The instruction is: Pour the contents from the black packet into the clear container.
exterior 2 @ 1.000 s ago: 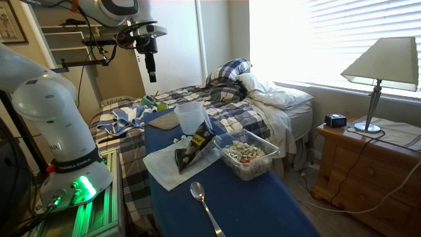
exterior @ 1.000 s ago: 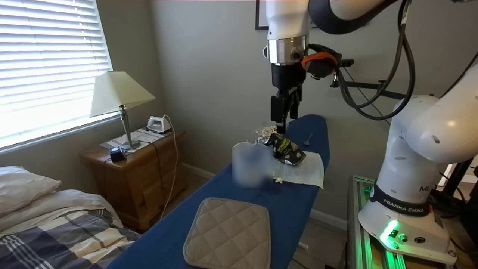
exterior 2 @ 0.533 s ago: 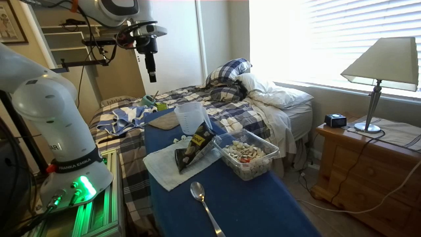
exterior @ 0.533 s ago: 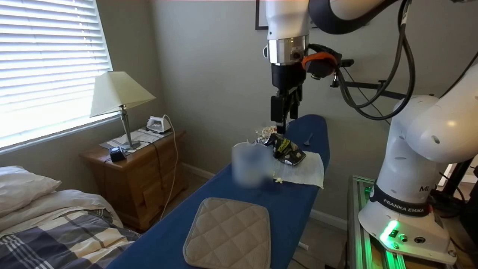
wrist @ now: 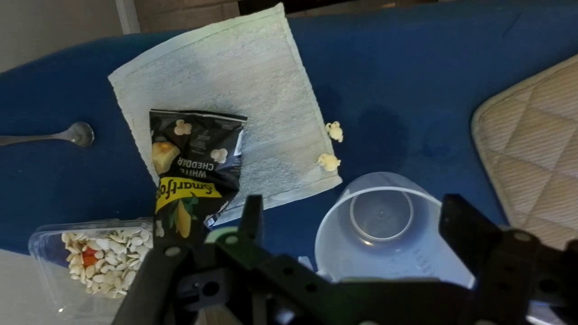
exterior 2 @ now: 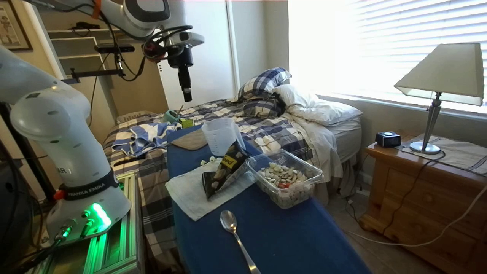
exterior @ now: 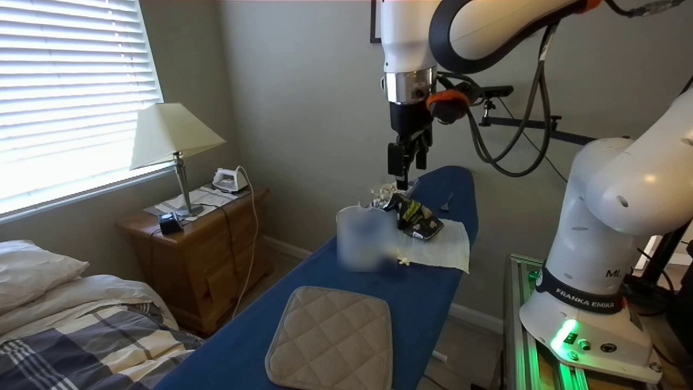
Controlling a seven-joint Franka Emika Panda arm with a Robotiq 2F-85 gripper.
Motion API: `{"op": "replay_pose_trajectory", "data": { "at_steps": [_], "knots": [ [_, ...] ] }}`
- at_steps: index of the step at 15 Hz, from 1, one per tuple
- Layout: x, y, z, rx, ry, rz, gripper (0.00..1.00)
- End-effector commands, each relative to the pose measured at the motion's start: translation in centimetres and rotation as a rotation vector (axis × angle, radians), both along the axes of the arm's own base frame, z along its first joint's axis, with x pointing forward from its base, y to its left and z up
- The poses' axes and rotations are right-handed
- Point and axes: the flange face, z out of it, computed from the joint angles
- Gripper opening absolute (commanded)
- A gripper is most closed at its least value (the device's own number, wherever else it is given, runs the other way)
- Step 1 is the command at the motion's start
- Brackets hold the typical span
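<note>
Reads, upside down, “Smartfo” on the yellow band (wrist: 187, 193) of the black packet (wrist: 197, 167) in the wrist view, and “WHITE CHEDDAR” at twelve o'clock from the band. Shows “ood” on that band (exterior 2: 228, 162) in an exterior view. Spells “FRANKA EMIKA” on the dark base collar (exterior: 583, 295) in both exterior views; in an exterior view adds “ML” on the white casing (exterior: 584, 254), at two o'clock from the collar, and in an exterior view “AR” on that casing (exterior 2: 84, 156), at ten.

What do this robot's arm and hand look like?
The arm is white and rounded, with dark trim, a black FRANKA EMIKA band low down, a glowing green light and looping black cables. Past a silver collar, the hand is black with two blocky fingers; an orange piece shows near the collar.
</note>
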Motion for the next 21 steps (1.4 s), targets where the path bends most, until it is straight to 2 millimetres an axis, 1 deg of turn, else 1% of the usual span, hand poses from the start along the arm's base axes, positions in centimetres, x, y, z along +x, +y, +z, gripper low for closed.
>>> {"op": "replay_pose_trajectory", "data": {
  "at_steps": [1, 3, 4, 5, 8, 9, 10, 15, 16, 17, 19, 21],
  "knots": [
    [1.9, -4.6, -0.6, 0.013, -0.002, 0.016, 1.0],
    [2.4, -7.2, -0.9, 0.03, 0.006, 0.019, 1.0],
    [2.3, -9.0, -0.9, 0.031, 0.017, 0.026, 1.0],
    [2.4, -10.0, -1.1, 0.034, 0.026, 0.032, 1.0],
    [1.3, -13.5, -1.9, 0.026, 0.086, 0.043, 1.0],
    [1.5, -11.8, -1.7, 0.044, 0.054, 0.024, 1.0],
    [1.4, -12.4, -1.8, 0.048, 0.057, 0.019, 1.0],
    [1.5, -11.9, -1.8, 0.044, 0.058, 0.03, 1.0],
    [1.5, -12.7, -2.6, 0.054, 0.047, 0.028, 1.0],
    [1.4, -13.1, -2.9, 0.059, 0.038, 0.038, 1.0],
    [0.9, -14.2, -3.7, 0.086, 0.019, 0.056, 1.0],
    [0.2, -15.7, -4.9, 0.106, 0.019, 0.032, 1.0]
  ]
}}
